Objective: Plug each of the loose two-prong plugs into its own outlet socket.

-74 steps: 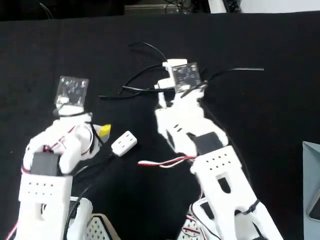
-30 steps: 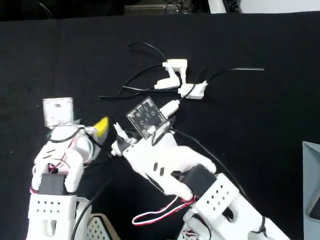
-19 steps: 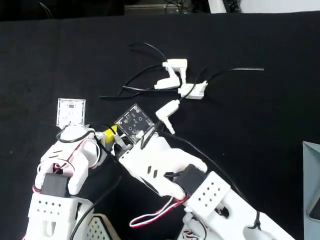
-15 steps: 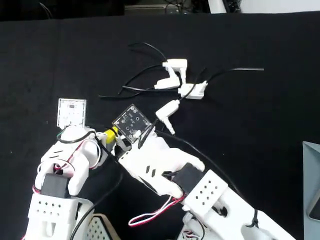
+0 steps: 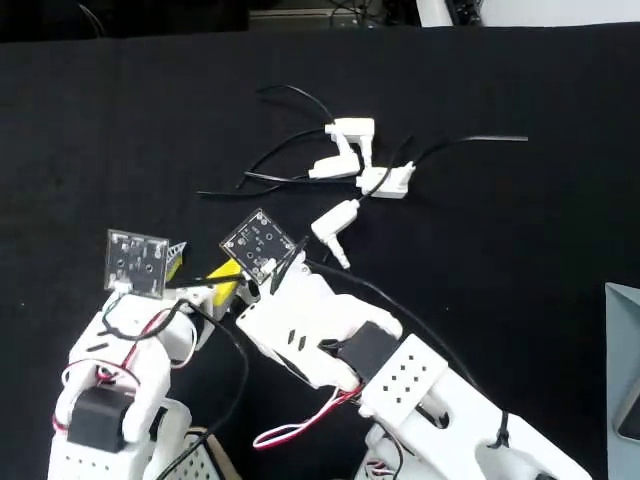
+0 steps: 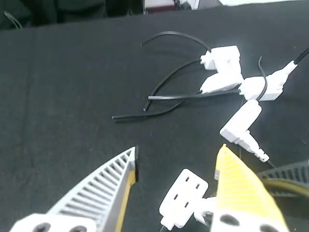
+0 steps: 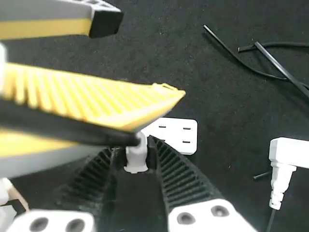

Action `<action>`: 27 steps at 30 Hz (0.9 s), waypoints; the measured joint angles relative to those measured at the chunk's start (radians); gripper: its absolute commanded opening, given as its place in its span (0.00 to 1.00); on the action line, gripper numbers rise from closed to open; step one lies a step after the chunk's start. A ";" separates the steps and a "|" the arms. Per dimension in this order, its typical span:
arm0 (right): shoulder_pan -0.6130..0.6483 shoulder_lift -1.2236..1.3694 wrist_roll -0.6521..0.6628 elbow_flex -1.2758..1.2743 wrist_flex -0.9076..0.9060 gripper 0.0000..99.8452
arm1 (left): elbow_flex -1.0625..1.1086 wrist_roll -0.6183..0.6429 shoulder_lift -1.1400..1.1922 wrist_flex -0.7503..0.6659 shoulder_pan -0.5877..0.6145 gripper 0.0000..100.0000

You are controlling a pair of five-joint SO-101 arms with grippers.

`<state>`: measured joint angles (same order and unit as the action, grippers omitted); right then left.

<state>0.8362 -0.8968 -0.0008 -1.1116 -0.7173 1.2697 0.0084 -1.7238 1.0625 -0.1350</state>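
Note:
A white outlet socket block lies slots up between the grey and yellow fingers of my open left gripper, low and left of centre in the high view. Right beside the block, my right gripper is shut on a small white plug whose prongs are hidden. The left gripper's yellow finger crosses just above it. One loose two-prong plug lies a little farther back. Several more white plugs are bunched together beyond it.
Thin black cords trail left from the bunch of plugs over the black table. A grey-blue box stands at the right edge. The two arms crowd together at the near left.
My right arm came back from the bunch of plugs to the socket block beside the left arm. The left wrist rose a little and its yellow finger now lies over the right gripper.

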 measured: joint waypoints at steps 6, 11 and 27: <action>-0.044 0.000 0.000 0.000 0.034 0.01 | 0.000 -0.029 -0.040 0.052 0.018 0.27; -0.091 0.000 0.006 -0.037 0.112 0.01 | 0.008 -0.008 -0.044 0.054 0.203 0.27; -0.161 0.358 0.006 -0.068 0.388 0.01 | 0.009 0.077 -0.044 0.054 0.341 0.27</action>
<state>0.6751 -0.5393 0.0054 -1.1792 -0.3291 1.2789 0.0852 -1.7683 1.1162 0.2056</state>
